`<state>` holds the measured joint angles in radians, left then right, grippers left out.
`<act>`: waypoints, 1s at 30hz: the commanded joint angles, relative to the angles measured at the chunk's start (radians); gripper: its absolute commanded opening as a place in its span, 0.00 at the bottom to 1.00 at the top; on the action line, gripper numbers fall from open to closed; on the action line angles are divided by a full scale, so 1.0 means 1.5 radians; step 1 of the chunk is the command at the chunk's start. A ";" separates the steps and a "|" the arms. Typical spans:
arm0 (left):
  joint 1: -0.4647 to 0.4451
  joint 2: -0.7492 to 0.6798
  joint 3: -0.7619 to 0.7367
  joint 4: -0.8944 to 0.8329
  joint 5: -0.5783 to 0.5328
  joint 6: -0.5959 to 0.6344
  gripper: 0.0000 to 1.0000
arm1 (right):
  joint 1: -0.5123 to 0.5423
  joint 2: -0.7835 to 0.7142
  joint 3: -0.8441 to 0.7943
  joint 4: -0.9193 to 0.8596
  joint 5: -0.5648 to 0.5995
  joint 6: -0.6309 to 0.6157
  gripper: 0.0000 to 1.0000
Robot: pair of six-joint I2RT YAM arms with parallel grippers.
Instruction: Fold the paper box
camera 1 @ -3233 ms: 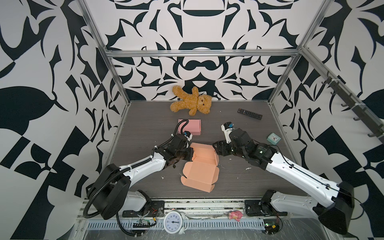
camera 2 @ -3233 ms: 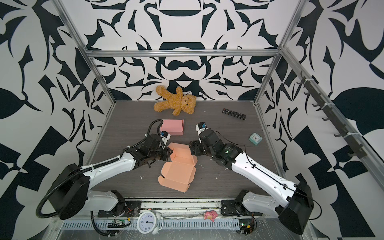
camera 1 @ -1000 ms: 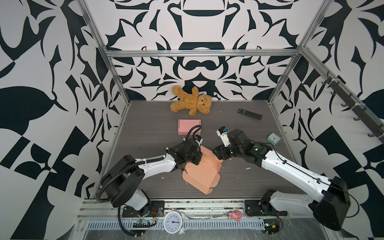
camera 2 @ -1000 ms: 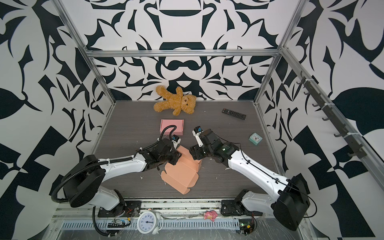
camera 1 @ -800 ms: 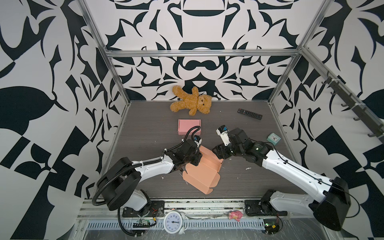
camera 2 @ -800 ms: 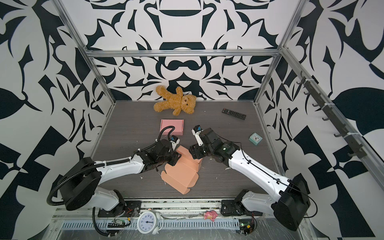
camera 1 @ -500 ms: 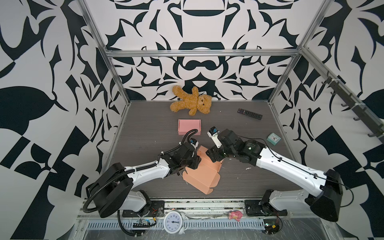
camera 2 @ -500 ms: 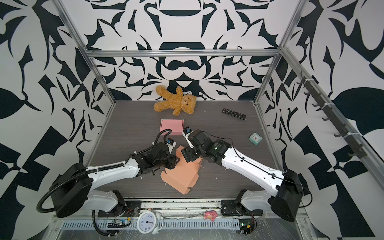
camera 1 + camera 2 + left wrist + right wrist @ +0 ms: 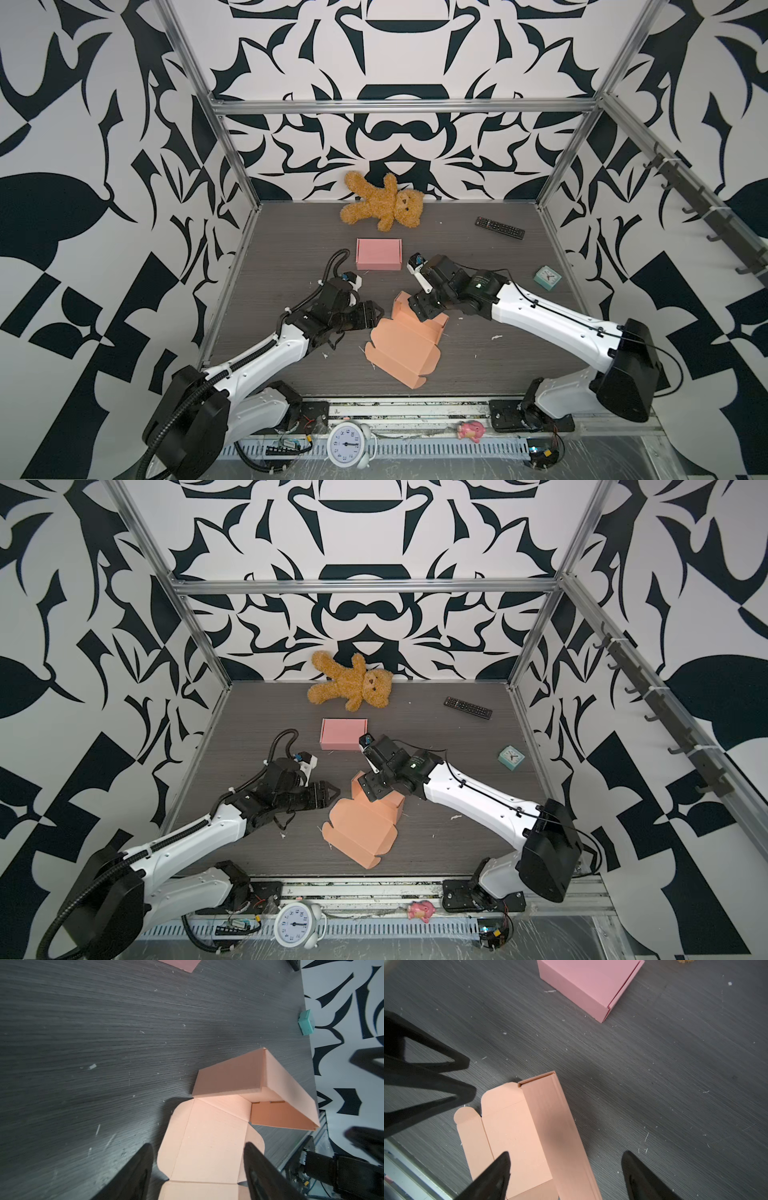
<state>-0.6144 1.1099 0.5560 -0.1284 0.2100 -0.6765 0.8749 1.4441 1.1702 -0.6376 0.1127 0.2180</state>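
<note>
Paper box: I see it half folded on the tabletop, toward 6 o'clock.
Left claw: spread, gripping nothing, at the box's 10 o'clock edge.
Right claw: spread, gripping nothing, over its 12 o'clock wall.

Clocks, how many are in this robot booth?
2. A small teal square clock sits on the right side of the dark wooden table; a white round alarm clock stands at the front rail, below the table's edge. None seems hidden.
</note>
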 commanded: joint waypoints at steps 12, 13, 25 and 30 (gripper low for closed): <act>0.022 -0.078 0.089 -0.131 0.015 0.019 0.74 | 0.013 0.086 0.042 -0.020 0.032 -0.018 0.80; 0.022 -0.081 0.092 -0.135 0.013 0.020 0.74 | 0.012 0.092 0.041 -0.018 0.032 -0.021 0.80; 0.024 -0.081 0.090 -0.132 0.005 0.013 0.74 | 0.007 0.124 0.015 0.018 0.025 -0.017 0.77; 0.024 -0.090 0.085 -0.134 -0.001 0.014 0.74 | -0.005 0.122 0.000 0.039 0.000 -0.009 0.74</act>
<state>-0.5827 0.9901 0.6697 -0.3130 0.2230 -0.6548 0.8795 1.6432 1.1854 -0.6094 0.1326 0.1879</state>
